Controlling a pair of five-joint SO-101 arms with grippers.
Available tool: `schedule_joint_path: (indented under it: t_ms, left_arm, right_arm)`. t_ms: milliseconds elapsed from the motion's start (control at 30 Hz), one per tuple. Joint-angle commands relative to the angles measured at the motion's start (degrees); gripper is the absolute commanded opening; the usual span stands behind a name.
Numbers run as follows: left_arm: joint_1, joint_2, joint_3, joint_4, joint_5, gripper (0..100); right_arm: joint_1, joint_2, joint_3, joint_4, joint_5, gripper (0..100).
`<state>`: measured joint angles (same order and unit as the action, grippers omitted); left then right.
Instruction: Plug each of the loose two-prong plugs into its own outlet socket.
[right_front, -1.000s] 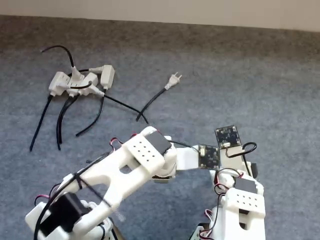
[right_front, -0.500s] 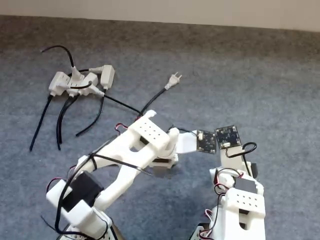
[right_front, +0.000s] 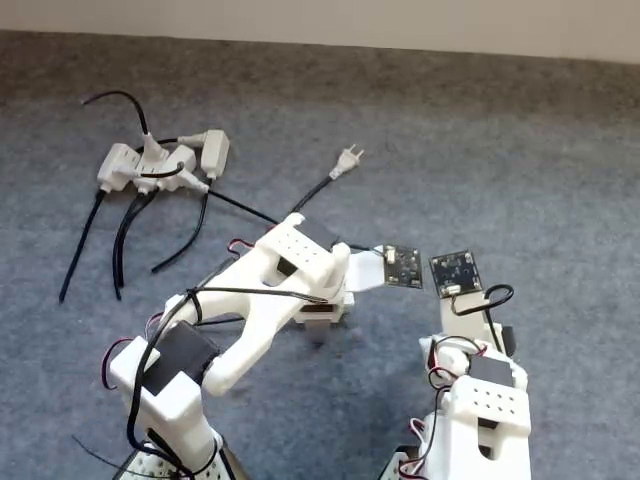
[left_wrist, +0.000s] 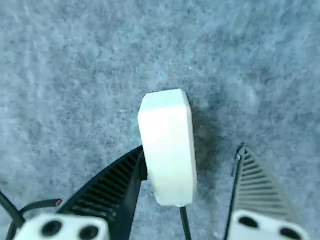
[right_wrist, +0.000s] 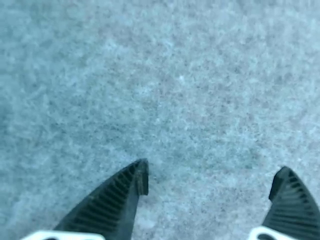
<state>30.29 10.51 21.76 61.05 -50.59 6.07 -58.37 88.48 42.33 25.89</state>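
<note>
The left arm (right_front: 290, 270) has swung forward across the grey tabletop (right_front: 520, 150) over the last second. Its wrist now sits closer to the black cord (right_front: 305, 200) that trails from a loose two-prong plug (right_front: 348, 158). The right arm (right_front: 480, 400) has stayed put at the near edge.

The plug lies on its own, well apart from the white outlet strip (right_front: 150, 165) at the far left. Several dark cords already run out of the strip.

Seen from its own wrist, the left end effector (left_wrist: 195, 152) is released, with its jaws spread wide. A white block (left_wrist: 167, 147) with a thin dark lead stands between them, touching one finger (left_wrist: 117, 182) and clear of the other. From above, the arm hides this block. The overhead camera in turn shows the strip and the far plug, which neither wrist camera takes in.

The right end effector (right_wrist: 214, 169) also hangs released, its two dark fingers parted over bare grey surface.
</note>
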Motion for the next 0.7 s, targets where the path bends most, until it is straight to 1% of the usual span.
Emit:
schedule_joint_path:
  t_ms: [0, 233, 333, 467, 600, 667]
  left_arm:
    - [0.48, -4.70, -0.48, 1.49, -0.26, 29]
    - [1.27, -14.46, 0.13, 7.65, -0.18, 29]
    - [1.80, -13.67, 4.35, 6.42, -0.18, 29]
    - [1.89, -12.79, 9.36, 2.11, 1.14, 29]
    - [1.89, -14.37, 9.89, 2.02, 1.32, 29]
    - [2.51, -15.96, 10.07, 3.60, 1.32, 29]
  right_arm:
    - [-0.92, 0.04, 0.04, -0.66, 0.70, 37.2]
    - [-0.92, 0.04, 0.04, -0.66, 0.70, 37.2]
    - [-0.92, 0.04, 0.04, -0.66, 0.70, 37.2]
    - [-0.92, 0.04, 0.04, -0.66, 0.70, 37.2]
    - [-0.92, 0.04, 0.04, -0.66, 0.70, 37.2]
    - [-0.92, 0.04, 0.04, -0.66, 0.70, 37.2]
